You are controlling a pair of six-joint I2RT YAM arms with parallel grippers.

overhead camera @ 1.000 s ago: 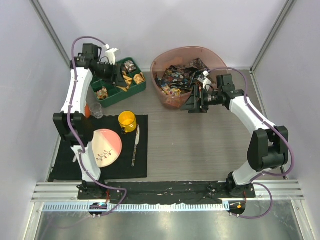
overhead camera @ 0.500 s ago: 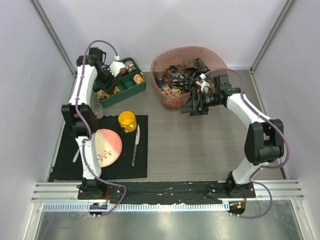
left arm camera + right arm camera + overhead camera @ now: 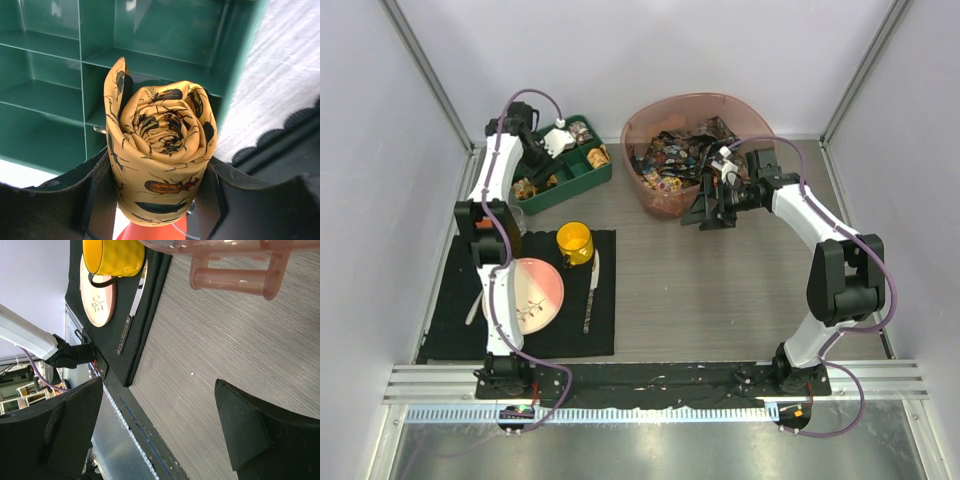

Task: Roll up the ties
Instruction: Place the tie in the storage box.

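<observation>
Progress looks partial: the left gripper (image 3: 152, 192) clamps a rolled yellow-orange tie (image 3: 160, 145) over the green tray (image 3: 50, 100), where other rolls (image 3: 527, 186) seem stowed. Right of the tray, dark ties (image 3: 675, 155) lie loose, and the right gripper (image 3: 160, 405) gapes empty.

Yellow mug (image 3: 574, 243), pink plate (image 3: 545, 285), knife (image 3: 591, 293) on black mat (image 3: 570, 338) (mug upright).

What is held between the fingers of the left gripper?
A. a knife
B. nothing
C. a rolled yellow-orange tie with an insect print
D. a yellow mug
C: the left wrist view shows the rolled yellow-orange tie clamped between the two fingers of the left gripper, with the green compartment tray behind it.
</observation>
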